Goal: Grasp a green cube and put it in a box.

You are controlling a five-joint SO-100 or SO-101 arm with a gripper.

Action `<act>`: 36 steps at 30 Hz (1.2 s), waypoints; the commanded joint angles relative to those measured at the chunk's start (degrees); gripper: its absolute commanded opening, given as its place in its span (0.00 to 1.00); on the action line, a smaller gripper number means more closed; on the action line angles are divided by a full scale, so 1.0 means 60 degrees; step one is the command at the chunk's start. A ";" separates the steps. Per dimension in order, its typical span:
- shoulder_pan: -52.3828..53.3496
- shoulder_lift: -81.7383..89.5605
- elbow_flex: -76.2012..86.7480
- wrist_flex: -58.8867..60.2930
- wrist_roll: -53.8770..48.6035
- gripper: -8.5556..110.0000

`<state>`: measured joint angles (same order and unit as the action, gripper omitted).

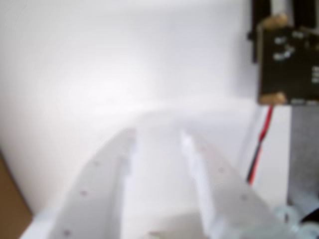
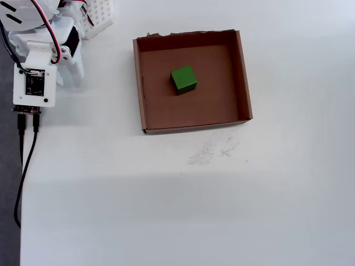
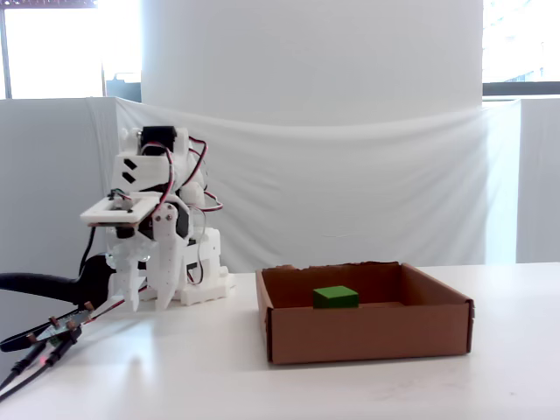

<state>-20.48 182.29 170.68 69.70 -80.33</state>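
The small bright-green matte cube (image 2: 183, 79) is sitting on the floor of the shallow square brown cardboard box (image 2: 243, 77), a little above and left of the tray's centre in the overhead view, touching none of the low walls; the fixed view is showing it (image 3: 336, 297) resting flat behind the near wall (image 3: 367, 332). By the look of it the cube is going to handle as a light, rigid block with dull faces that should not slip much, and the sensible hold is across two opposite flat sides (it is lying slightly turned against the walls, so the fingers would need to match that angle). The white two-finger claw (image 3: 147, 302) is hanging at the left of the fixed view, pointing down over the white counter (image 2: 222, 210), well apart from the box; the wrist view is showing its two pale fingers (image 1: 99, 189) spread with nothing between them, so it is released and carrying nothing. A white board with a dark circuit panel (image 2: 34, 84) and black cables (image 2: 22, 166) are occupying the left edge of the overhead view, with the arm's white perforated base (image 2: 99, 14) at upper left. Nothing is standing between claw and cube except the box's own low wall, which any approach would have to clear from above.
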 commanded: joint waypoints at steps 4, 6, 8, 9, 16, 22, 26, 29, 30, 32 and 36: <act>-0.1201 0.0059 -0.0044 0.0190 0.0659 0.15; -0.2007 0.0439 -0.0044 0.0410 0.0908 0.15; -0.2388 0.0571 -0.0044 0.0425 0.1040 0.15; -0.2446 0.0571 -0.0044 0.0425 0.1040 0.15; -0.2285 0.0557 -0.0044 0.0439 0.1187 0.15; -0.3501 0.0557 -0.0044 0.0439 0.1479 0.15; -0.4219 0.0557 -0.0044 0.0439 0.1816 0.15; -0.4746 0.0557 -0.0044 0.0439 0.2212 0.16; -0.4849 0.0557 -0.0044 0.0439 0.2314 0.16; -0.4878 0.0557 -0.0044 0.0439 0.2476 0.16; -0.4849 0.0557 -0.0044 0.0439 0.2505 0.18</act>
<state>-49.31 185.27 170.68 71.63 -65.65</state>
